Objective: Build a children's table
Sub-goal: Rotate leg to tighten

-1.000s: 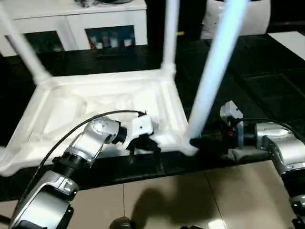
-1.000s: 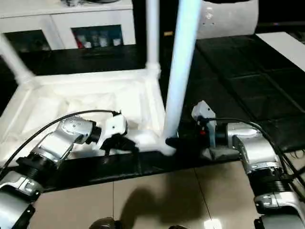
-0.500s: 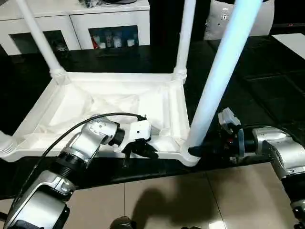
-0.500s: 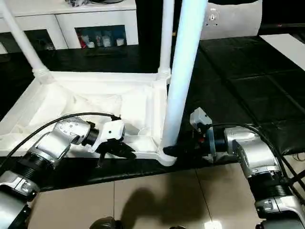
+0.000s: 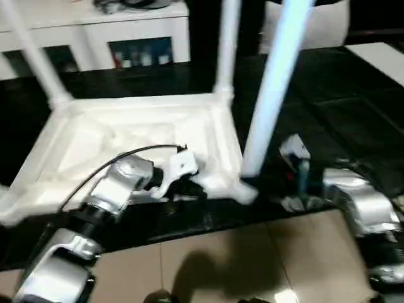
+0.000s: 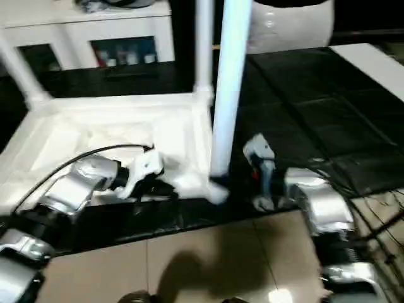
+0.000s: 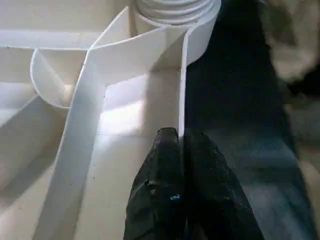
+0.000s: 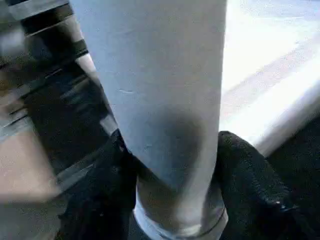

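Legs already stand in the upturned children's table (image 5: 132, 136), at 12 o'clock from you. Your right gripper (image 8: 170, 165) seems clamped around the near-corner leg (image 5: 271, 88); keep it vertical and press down. Your left gripper (image 7: 181, 145), pinched shut, steadies the rim (image 7: 182, 85).

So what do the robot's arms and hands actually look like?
Both forearms are rounded silver metal with ribbed joints. A thin black cable loops over the left forearm. A white block sits at each wrist. The left hand and right hand each have two stubby black fingers.
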Robot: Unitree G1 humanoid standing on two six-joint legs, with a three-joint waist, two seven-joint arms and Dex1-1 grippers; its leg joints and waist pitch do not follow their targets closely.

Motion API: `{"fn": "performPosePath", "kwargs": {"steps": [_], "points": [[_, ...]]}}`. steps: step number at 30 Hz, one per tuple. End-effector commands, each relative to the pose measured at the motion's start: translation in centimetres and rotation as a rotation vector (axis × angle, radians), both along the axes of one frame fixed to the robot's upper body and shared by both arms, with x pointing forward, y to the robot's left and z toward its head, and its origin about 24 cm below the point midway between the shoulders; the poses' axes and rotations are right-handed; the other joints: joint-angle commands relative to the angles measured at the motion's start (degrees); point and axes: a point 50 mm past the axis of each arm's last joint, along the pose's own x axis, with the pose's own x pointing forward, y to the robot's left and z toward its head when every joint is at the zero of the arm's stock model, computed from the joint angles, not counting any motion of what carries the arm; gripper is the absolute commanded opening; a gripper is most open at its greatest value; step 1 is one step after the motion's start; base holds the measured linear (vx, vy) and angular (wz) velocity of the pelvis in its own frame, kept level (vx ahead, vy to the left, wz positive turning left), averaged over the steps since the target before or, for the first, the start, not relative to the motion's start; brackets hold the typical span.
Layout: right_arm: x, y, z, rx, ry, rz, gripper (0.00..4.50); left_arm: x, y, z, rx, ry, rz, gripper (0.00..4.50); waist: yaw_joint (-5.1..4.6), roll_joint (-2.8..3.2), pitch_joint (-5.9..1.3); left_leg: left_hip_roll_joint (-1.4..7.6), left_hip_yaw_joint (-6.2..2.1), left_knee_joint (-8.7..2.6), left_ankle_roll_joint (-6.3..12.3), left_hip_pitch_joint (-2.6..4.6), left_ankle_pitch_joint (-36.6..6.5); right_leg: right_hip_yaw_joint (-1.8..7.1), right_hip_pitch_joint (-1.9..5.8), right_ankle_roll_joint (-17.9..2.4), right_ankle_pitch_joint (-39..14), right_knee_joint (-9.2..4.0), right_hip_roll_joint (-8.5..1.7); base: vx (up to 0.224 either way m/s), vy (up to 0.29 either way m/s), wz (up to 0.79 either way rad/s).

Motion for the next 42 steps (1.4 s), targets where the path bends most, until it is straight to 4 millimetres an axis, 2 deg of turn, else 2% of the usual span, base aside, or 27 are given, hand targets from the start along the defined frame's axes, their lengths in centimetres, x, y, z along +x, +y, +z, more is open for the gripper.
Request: {"fn": "performPosePath", "kwargs": {"steps": [1, 4, 5, 7, 9, 14, 17, 19, 20, 22, 23, 25, 26, 27, 30, 36, 37, 38, 42], "points": [[1.5, 1.9, -0.3, -0.019, 0.014, -0.136, 2.02, -0.1, -4.5, 1.5, -0.136, -0.023, -0.013, 0.0, -0.17, -0.89, -3.51, 1.82, -1.0, -4.34, 1.27, 0.31, -12.1, 2.6, 3.51, -8.4, -22.8, -5.57, -4.24, 0.0, 0.0, 0.0], [2.8, 2.2, -0.5, -0.048, 0.031, -0.328, 2.01, 0.3, -6.0, 1.7, -0.163, -0.044, 0.082, 0.0, -1.21, -0.95, -3.78, 1.46, -0.78, -4.02, 1.74, 0.23, -10.9, 2.78, 3.59, -8.8, -20.8, -5.52, -4.16, 0.0, 0.0, 0.0], [2.9, 2.3, -0.5, -0.042, 0.033, -0.351, 2.01, 0.4, -6.2, 1.7, -0.163, -0.05, 0.098, 0.0, -1.39, -1.25, -4.08, 1.41, -0.76, -3.88, 2.3, 0.1, -9.4, 2.77, 3.85, -9.0, -18.9, -5.34, -4.19, 0.0, 0.0, 0.0], [3.2, 2.6, -0.5, -0.034, 0.018, -0.371, 2.01, 0.5, -6.6, 1.8, -0.16, -0.067, 0.122, 0.0, -1.5, -1.27, -4.25, 1.23, -0.57, -3.64, 3.42, -0.04, -7.6, 2.84, 3.89, -9.7, -15.6, -5.11, -4.01, 0.0, 0.0, 0.0], [3.3, 3.0, -0.3, -0.031, -0.023, -0.355, 2.55, 0.5, -6.9, 1.9, -0.16, -0.076, 0.128, 0.0, -1.21, -1.12, -4.51, 1.32, -0.42, -3.44, 4.64, -0.02, -6.0, 2.9, 3.88, -10.4, -12.4, -4.89, -4.03, 0.0, 0.0, 0.0], [3.1, 2.9, 0.3, 0.017, -0.044, -0.339, 3.01, 0.6, -6.5, 1.9, -0.143, -0.088, 0.135, 0.0, -0.68, -0.79, -4.75, 1.76, -0.55, -3.27, 6.79, -0.11, -3.3, 2.88, 3.87, -12.6, -5.7, -3.95, -3.85, 0.0, 0.0, 0.0], [2.6, 2.2, 0.4, 0.01, -0.068, -0.289, 3.23, 0.6, -5.7, 1.6, -0.116, -0.117, 0.102, 0.0, -0.17, -0.78, -4.6, 1.79, -0.49, -3.31, 6.94, 0.01, -4.7, 2.9, 3.85, -12.5, -6.7, -4.1, -3.96, 0.0, 0.0, 0.0], [2.3, 1.7, 0.4, 0.002, -0.076, -0.264, 3.33, 0.5, -5.3, 1.5, -0.092, -0.143, 0.072, 0.0, 0.12, -0.82, -4.6, 1.85, -0.55, -3.39, 6.48, 0.09, -5.5, 2.92, 3.9, -12.0, -7.9, -4.21, -4.06, 0.0, 0.0, 0.0], [2.3, 1.5, 0.4, -0.001, -0.079, -0.258, 3.53, 0.5, -5.1, 1.4, -0.085, -0.144, 0.066, 0.0, 0.08, -0.82, -4.46, 1.81, -0.47, -3.48, 5.93, 0.1, -6.5, 2.91, 3.82, -11.6, -9.5, -4.36, -3.99, 0.0, 0.0, 0.0], [1.8, 0.3, 0.4, -0.027, -0.095, -0.219, 3.6, 0.7, -4.1, 1.1, -0.056, -0.146, 0.051, 0.0, 0.22, -0.86, -4.27, 1.91, -0.46, -3.55, 5.52, 0.24, -7.3, 2.98, 3.64, -11.2, -10.8, -4.59, -4.02, 0.0, 0.0, 0.0], [1.8, 0.3, 0.4, -0.027, -0.095, -0.219, 3.68, 0.7, -4.1, 1.1, -0.056, -0.146, 0.051, 0.0, 0.37, -0.77, -4.28, 1.96, -0.51, -3.55, 5.47, 0.28, -7.4, 2.98, 3.63, -11.0, -11.0, -4.57, -4.02, 0.0, 0.0, 0.0], [0.9, -1.3, 0.7, -0.056, -0.1, -0.125, 3.95, 0.7, -2.9, 1.1, -0.038, -0.146, 0.004, 0.0, 0.83, -0.89, -4.36, 1.95, -0.52, -3.49, 5.65, 0.27, -7.2, 3.0, 3.73, -10.9, -10.3, -4.52, -4.0, 0.0, 0.0, 0.0], [0.5, -1.9, 0.9, -0.059, -0.098, -0.078, 4.0, 0.6, -2.5, 1.2, -0.032, -0.146, -0.035, 0.0, 1.19, -0.72, -4.41, 2.0, -0.52, -3.43, 5.83, 0.26, -7.0, 3.05, 3.75, -10.9, -9.8, -4.35, -4.02, 0.0, 0.0, 0.0], [0.4, -2.0, 1.0, -0.059, -0.096, -0.061, 4.0, 0.6, -2.4, 1.3, -0.031, -0.147, -0.05, 0.0, 1.3, -0.78, -4.4, 2.01, -0.51, -3.41, 6.06, 0.21, -6.9, 3.06, 3.76, -10.8, -9.5, -4.33, -4.02, 0.0, 0.0, 0.0], [0.0, -2.3, 1.2, -0.066, -0.089, -0.007, 4.43, 0.4, -2.1, 1.3, -0.029, -0.145, -0.087, 0.0, 1.37, -0.82, -4.34, 1.97, -0.57, -3.38, 6.27, -0.02, -7.1, 2.91, 3.83, -11.2, -9.4, -4.16, -4.09, 0.0, 0.0, 0.0], [-1.0, -3.0, 1.0, -0.155, -0.052, 0.161, 4.43, -0.7, -1.3, 1.2, 0.002, -0.108, -0.256, 0.0, 1.72, -0.76, -4.42, 2.2, -0.53, -3.34, 6.02, 0.17, -7.1, 2.94, 3.58, -11.6, -10.4, -4.15, -4.09, 0.0, 0.0, 0.0], [-1.3, -2.8, 1.1, -0.14, -0.04, 0.205, 4.43, -0.9, -1.1, 1.2, 0.011, -0.101, -0.284, 0.0, 1.95, -0.82, -4.48, 2.23, -0.59, -3.3, 6.25, 0.1, -7.1, 2.94, 3.7, -11.8, -9.9, -4.01, -4.11, 0.0, 0.0, 0.0], [-1.5, -2.8, 1.2, -0.129, -0.032, 0.239, 4.43, -1.0, -1.0, 1.1, 0.017, -0.096, -0.302, 0.0, 1.98, -1.23, -4.39, 2.27, -0.49, -3.33, 6.48, 0.06, -7.0, 3.01, 3.63, -11.7, -9.9, -4.04, -4.11, 0.0, 0.0, 0.0], [-1.9, -2.7, 1.4, -0.103, -0.007, 0.308, 4.16, -1.2, -0.8, 1.2, 0.023, -0.087, -0.348, 0.0, 2.68, -0.92, -4.36, 2.4, -0.49, -3.37, 6.23, 0.31, -7.8, 2.99, 3.44, -11.1, -12.7, -4.31, -4.21, 0.0, 0.0, 0.0]]}}
